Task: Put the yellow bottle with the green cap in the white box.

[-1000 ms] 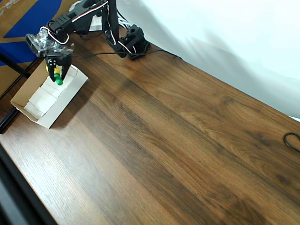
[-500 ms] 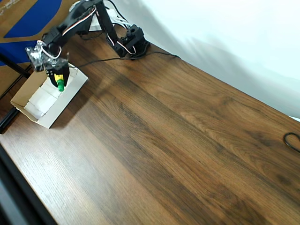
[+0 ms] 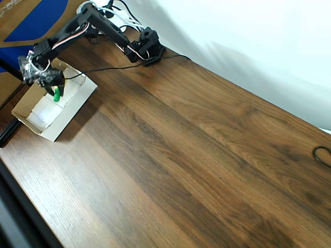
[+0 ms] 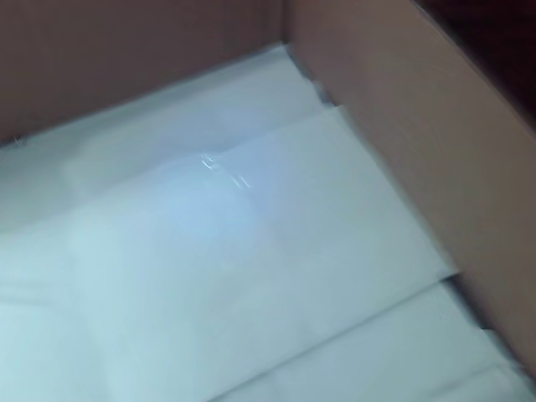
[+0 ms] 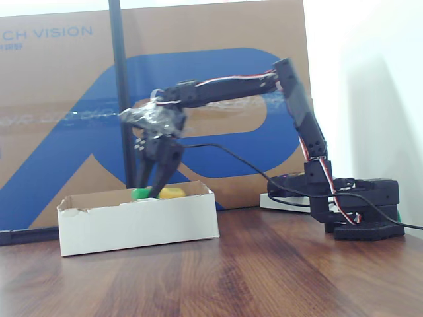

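Gripper lowered; bottle horizontal, inside box.

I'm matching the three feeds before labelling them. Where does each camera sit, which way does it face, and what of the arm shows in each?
Overhead view: high above the table, looking down at an angle; the whole arm shows, its tool over the white box.
Wrist view: on the arm, looking into the box's white paper lining and tan inner wall; none of the arm visible.
Fixed view: at table height, facing the box's long side; arm, base and tool show.
Shared: overhead and fixed views both show the yellow bottle with the green cap in the tool at the box.
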Controlling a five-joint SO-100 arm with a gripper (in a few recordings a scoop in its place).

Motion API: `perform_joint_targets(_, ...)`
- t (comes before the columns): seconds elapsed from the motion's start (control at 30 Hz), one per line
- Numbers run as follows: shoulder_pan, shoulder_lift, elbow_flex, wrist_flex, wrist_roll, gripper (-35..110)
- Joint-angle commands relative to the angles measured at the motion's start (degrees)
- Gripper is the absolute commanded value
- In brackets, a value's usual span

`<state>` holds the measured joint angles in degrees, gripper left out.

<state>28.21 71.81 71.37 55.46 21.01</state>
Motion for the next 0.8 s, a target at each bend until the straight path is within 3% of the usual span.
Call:
perform_joint_targets(0.0, 1.8, -0.4, -10.8, 1.9, 0.7, 0)
perform_joint_targets(0.17, 2.2, -1.8, -10.8, 1.8, 0.6, 1)
perform_joint_targets(0.3, 2.4, -1.6, -8.7, 1.1, 0.3, 26)
perform_joint_targets(0.47, 2.4, -0.4, -6.6, -0.3, -0.2, 30)
perform_joint_targets(0.53, 2.4, 1.3, -4.7, -1.1, -0.2, 27)
perform_joint_targets(0.7, 1.8, 12.7, 8.3, -5.1, 0.2, 0)
perform_joint_targets(0.77, 0.5, 20.6, 16.8, -8.3, -0.4, 0)
